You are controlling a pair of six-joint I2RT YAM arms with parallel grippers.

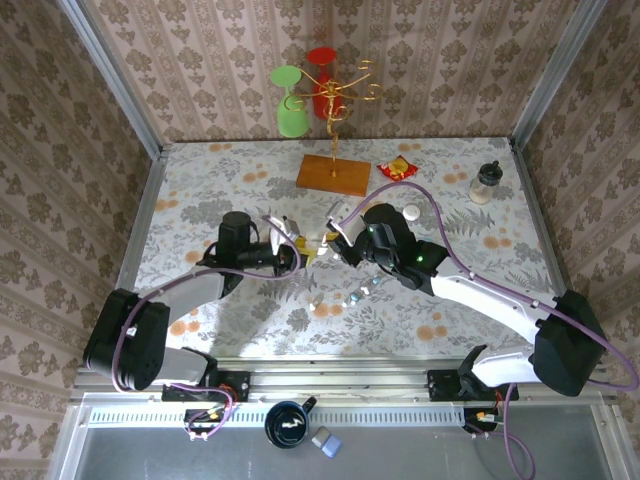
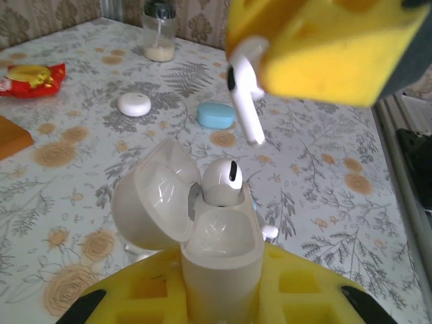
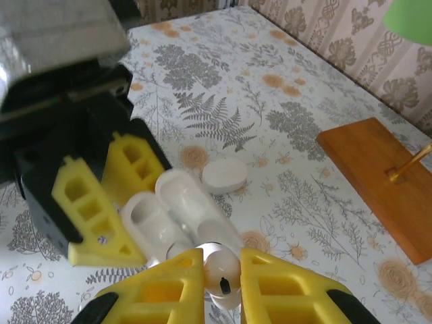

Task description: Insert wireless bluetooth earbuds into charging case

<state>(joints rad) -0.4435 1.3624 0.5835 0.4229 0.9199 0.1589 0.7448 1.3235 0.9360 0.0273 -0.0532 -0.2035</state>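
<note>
Near the middle of the table [image 1: 200,190], the left end effector [image 2: 219,287] is clamped on the open case [image 2: 223,253]. Its lid [image 2: 152,202] is swung back and one earbud [image 2: 223,181] is already seated. The right end effector [image 3: 221,266] is pinched shut on the second earbud [image 2: 246,94] by its head — the stem hangs free, its long axis pointing down at the case with a slight tilt. That bud sits just above the case mouth, apart from it and slightly offset. The right arm carries it, so the next move is probably a short descent with the stem squared to the free socket — which I can't make out clearly.
</note>
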